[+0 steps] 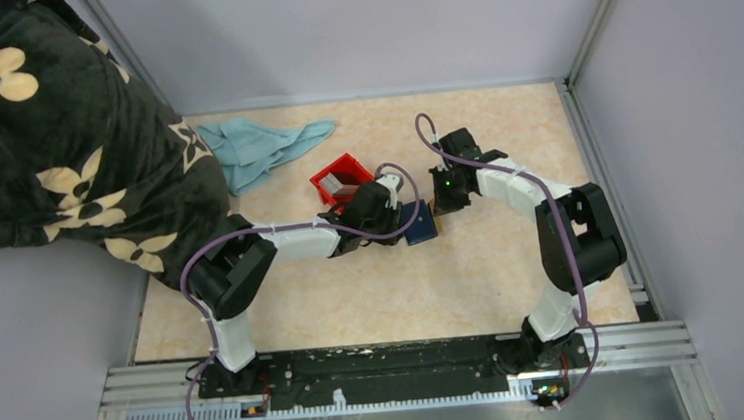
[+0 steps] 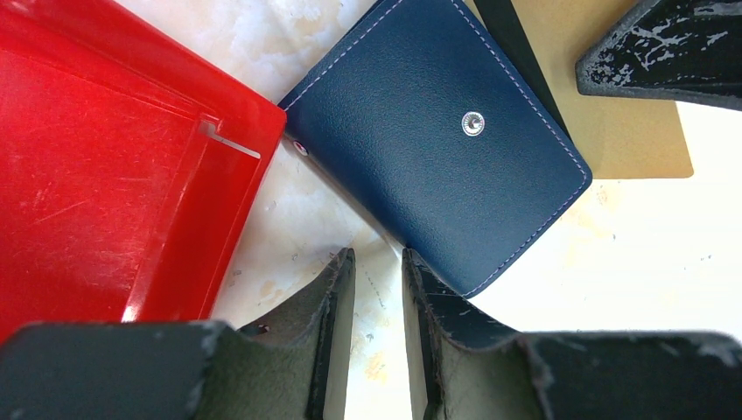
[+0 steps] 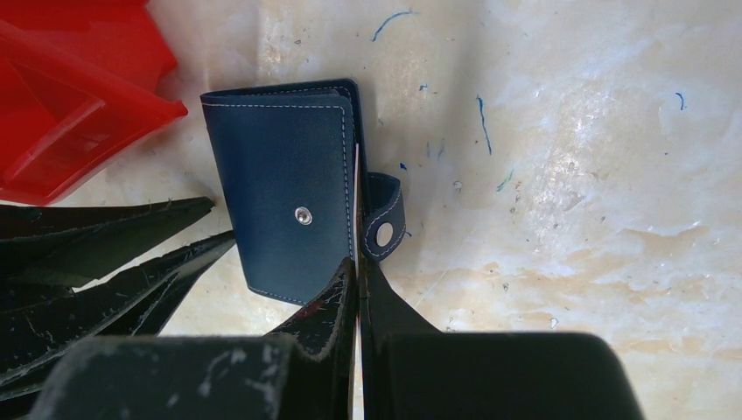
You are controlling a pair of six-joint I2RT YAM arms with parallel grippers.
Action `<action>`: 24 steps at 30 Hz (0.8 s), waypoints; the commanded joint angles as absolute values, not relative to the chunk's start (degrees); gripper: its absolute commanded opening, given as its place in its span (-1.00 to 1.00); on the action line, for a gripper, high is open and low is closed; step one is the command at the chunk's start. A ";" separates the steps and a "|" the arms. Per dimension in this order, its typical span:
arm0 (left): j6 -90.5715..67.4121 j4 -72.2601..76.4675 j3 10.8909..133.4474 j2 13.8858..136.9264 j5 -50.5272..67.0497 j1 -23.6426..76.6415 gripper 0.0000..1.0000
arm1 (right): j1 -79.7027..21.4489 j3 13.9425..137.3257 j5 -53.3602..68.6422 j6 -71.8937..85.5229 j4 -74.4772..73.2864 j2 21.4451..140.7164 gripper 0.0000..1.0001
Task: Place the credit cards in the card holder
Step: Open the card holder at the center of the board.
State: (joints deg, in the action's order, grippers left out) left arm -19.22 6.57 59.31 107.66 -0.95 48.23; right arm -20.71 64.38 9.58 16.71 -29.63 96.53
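Jaws of the right gripper [image 3: 357, 267] clench a tan credit card [image 2: 612, 114] at the edge of the card holder [image 3: 280, 201], four o'clock of the red bin [image 2: 105, 175]; the left gripper [image 2: 376, 262], ajar and empty, ought to brace it.

Bright, even light; glare whitens the pale marbled tabletop [image 2: 682, 262] and streaks the glossy red plastic bin [image 2: 87, 192]; nearest black jaws blur.

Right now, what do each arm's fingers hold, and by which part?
Right fingers pinch a thin tan rectangular card by one edge; left fingers hold nothing.
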 commanded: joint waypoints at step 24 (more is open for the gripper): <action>-19.46 2.19 55.67 107.49 -1.84 49.04 -0.33 | -20.11 63.43 13.80 19.36 -26.59 91.12 -1.00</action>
State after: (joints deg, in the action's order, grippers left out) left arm -19.46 7.77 58.11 107.07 -1.45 48.38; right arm -20.45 64.10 11.38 17.82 -29.19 94.72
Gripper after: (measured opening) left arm 0.334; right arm 0.008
